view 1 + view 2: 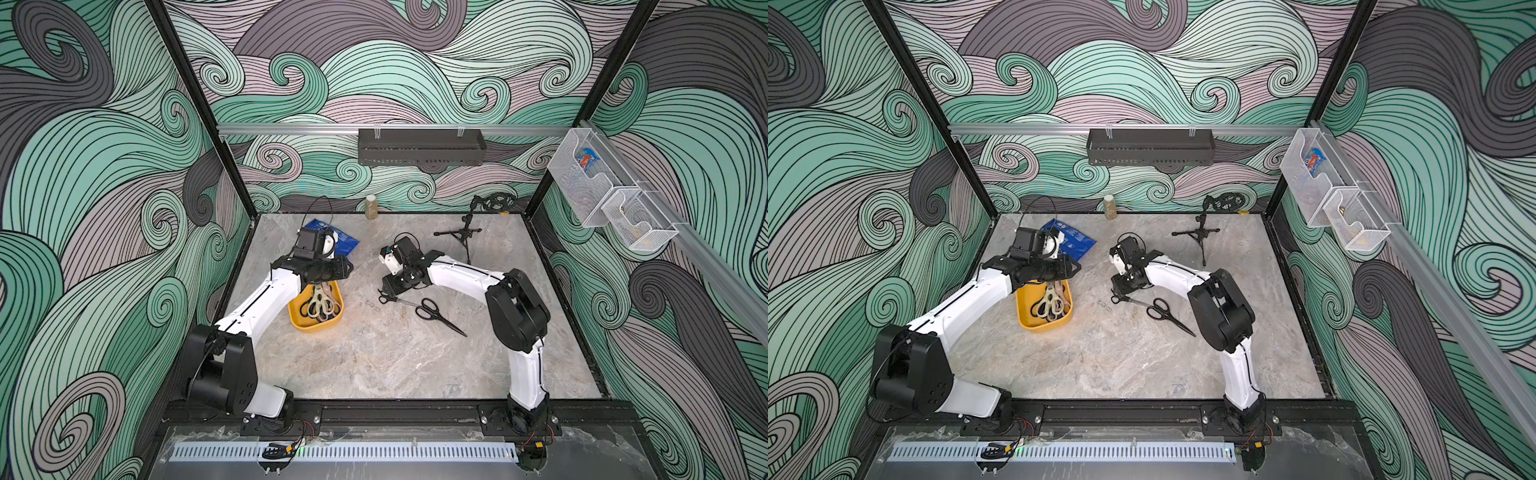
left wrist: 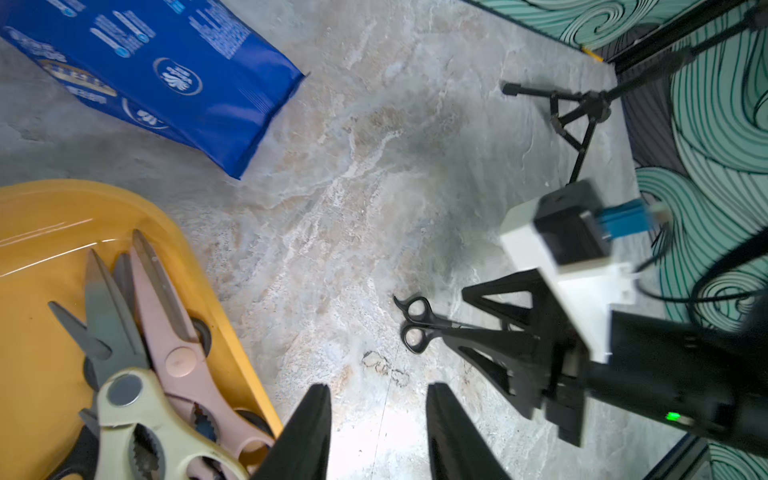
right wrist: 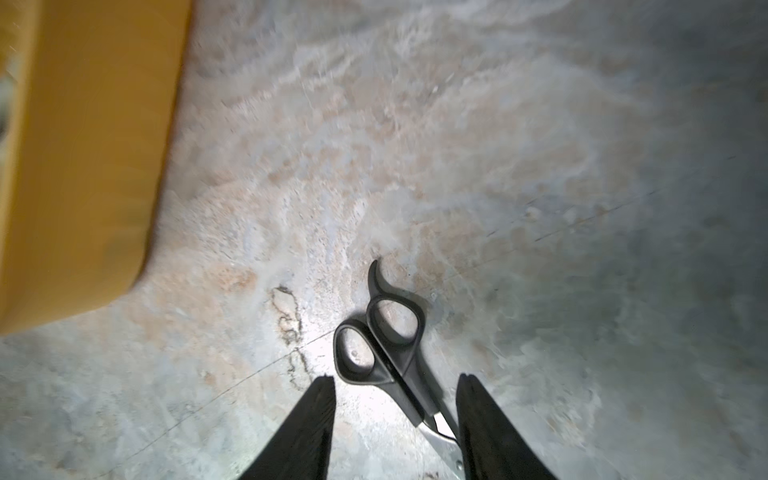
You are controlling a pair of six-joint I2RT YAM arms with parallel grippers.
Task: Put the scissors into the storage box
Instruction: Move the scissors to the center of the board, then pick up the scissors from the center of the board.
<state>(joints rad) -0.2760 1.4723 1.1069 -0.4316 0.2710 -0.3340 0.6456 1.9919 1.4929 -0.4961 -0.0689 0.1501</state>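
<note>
Step in hand: you are setting the right gripper [image 3: 397,377] over the small black scissors [image 3: 382,345] for a pick.
Right gripper state: its jaws are standing spread, straddling the shank just behind the handle loops, and are pinching nothing.
Left gripper [image 2: 378,385] state: its jaws are standing apart and empty, hovering just beside the storage box [image 1: 311,327].
Scissors location: the small black scissors are lying flat near the middle of the desk [image 1: 374,365], handles pointing toward the desk's left edge.
Box location: the storage box is sitting near the desk's left edge, holding the cream shears [image 2: 137,399] and the pink pair [image 2: 178,345].
Alignment: the blade is running close to one finger. Judge it off-centre, and shift sideways before closing.
Descent: the pair is lying thin, so go down until the tips are nearly touching the desk.
Pending: the large black scissors [image 1: 432,311] are waiting just beside, toward the right edge.
</note>
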